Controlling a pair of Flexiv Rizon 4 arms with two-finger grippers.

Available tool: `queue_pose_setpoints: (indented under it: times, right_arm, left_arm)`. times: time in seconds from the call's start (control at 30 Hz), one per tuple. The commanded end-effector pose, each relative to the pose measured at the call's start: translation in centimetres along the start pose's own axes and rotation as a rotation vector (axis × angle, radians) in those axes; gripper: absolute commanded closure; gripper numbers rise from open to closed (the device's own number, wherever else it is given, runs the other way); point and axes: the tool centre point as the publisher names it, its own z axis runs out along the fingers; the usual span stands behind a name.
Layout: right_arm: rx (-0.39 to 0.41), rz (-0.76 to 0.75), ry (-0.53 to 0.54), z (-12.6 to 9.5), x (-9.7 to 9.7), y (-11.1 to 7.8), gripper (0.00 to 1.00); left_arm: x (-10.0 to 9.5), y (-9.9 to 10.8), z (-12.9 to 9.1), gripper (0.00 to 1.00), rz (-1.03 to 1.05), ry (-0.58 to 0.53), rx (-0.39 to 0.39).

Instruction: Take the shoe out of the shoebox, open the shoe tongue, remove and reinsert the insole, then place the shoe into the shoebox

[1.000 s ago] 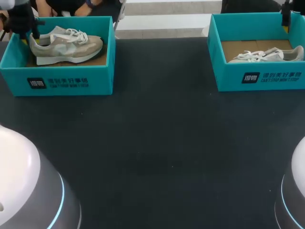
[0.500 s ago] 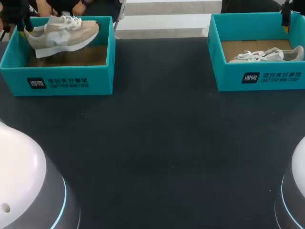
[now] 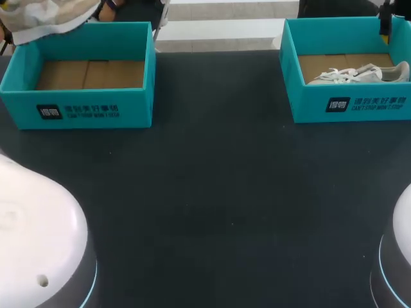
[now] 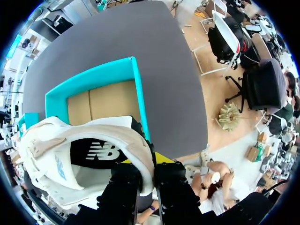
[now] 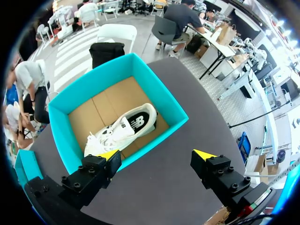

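Beige shoe (image 4: 49,150) hangs clamped in left hand (image 4: 146,161) above its shoebox (image 4: 93,77); right hand (image 5: 157,154) apart.

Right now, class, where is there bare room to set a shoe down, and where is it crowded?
Free: the dark table mat between the two boxes and along its near side, and the bare cardboard floor of the left teal shoebox, under the beige shoe in the left hand. Crowded: the right teal shoebox, holding a white shoe.
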Motion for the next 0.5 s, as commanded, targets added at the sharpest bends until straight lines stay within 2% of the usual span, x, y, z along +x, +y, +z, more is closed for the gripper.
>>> queue_pose_setpoints:
  times: [0.03, 0.5]
  right_arm:
    - [-0.001, 0.000, 0.002, 0.00, -0.08, -0.05, 0.00]
    - [-0.001, 0.000, 0.002, 0.00, -0.08, -0.05, 0.00]
  left_arm:
    - [-0.37, -3.04, -4.91, 1.00, 0.004, 0.020, -0.089]
    - [-0.37, -3.04, -4.91, 1.00, 0.004, 0.020, -0.089]
